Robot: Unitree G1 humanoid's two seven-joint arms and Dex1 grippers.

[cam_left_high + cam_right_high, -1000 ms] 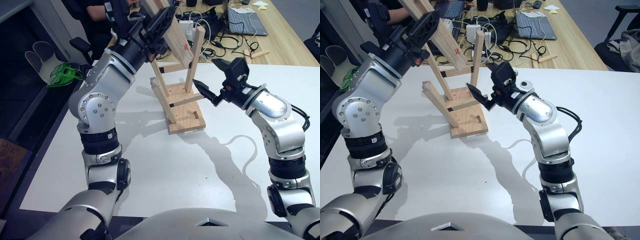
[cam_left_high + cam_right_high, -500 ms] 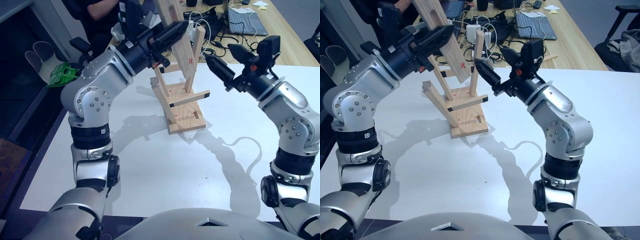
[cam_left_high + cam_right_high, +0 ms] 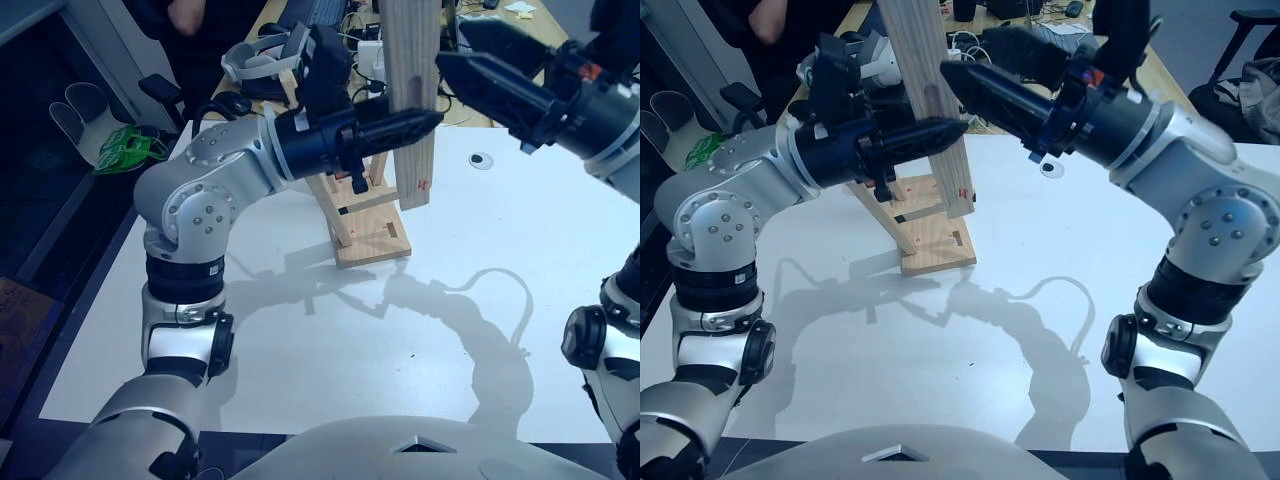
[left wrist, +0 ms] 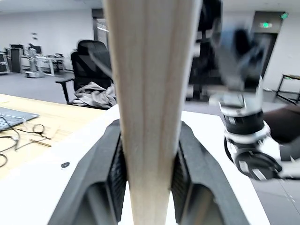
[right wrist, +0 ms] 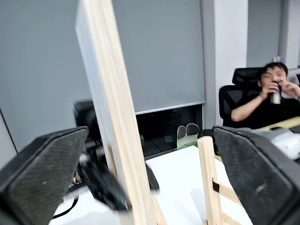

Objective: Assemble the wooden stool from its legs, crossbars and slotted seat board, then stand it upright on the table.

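One pale board (image 3: 408,60) (red mark low) upright in left pincer (image 3: 426,121).

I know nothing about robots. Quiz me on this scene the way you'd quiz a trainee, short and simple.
1. True or false: the left pincer is shut on the wooden board, holding it upright in the air.
2. Pick one. The right pincer is: A) open, close to the board; B) shut on the board; C) shut, with nothing in it.
3. Fill in: the partly built stool, its legs pointing up, stands on the white ____.

Key: 1 true. 2 A. 3 table.
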